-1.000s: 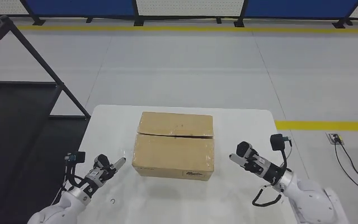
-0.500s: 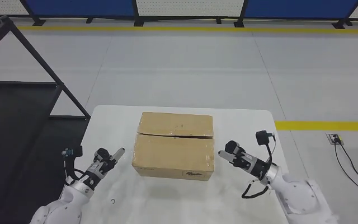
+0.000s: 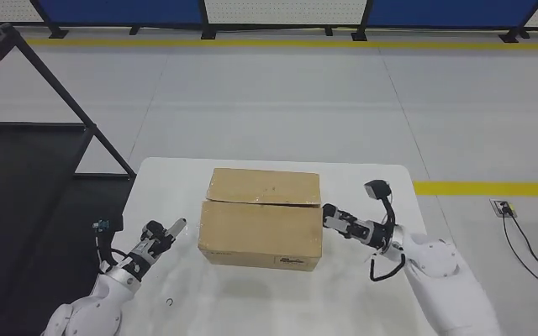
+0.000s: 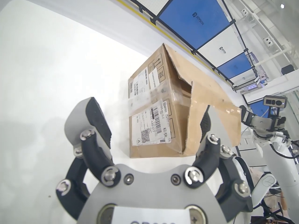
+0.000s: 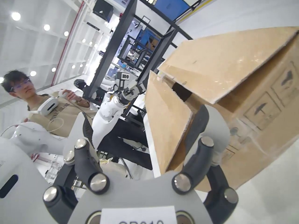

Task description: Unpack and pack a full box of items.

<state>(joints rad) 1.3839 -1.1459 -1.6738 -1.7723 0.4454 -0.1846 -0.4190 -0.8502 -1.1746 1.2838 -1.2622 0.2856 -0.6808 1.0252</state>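
Sitting mid-table, a rectangular brown cardboard box (image 3: 262,214) with paper labels on its left end rests on a smooth white table (image 3: 168,181). Its two top flaps lie shut with a slight gap, hiding the contents. Left gripper (image 3: 172,228): jaws wide apart, empty, near the box's left end but clear of it. Right gripper (image 3: 328,217): jaws spread at the right end, straddling the near flap's edge; whether they touch it cannot be told.

A brown cardboard box (image 3: 262,220) sits flat on the white table (image 3: 168,181), mid-frame in the top view. Its two top flaps are folded down, the seam gaping slightly, with white labels on one end.
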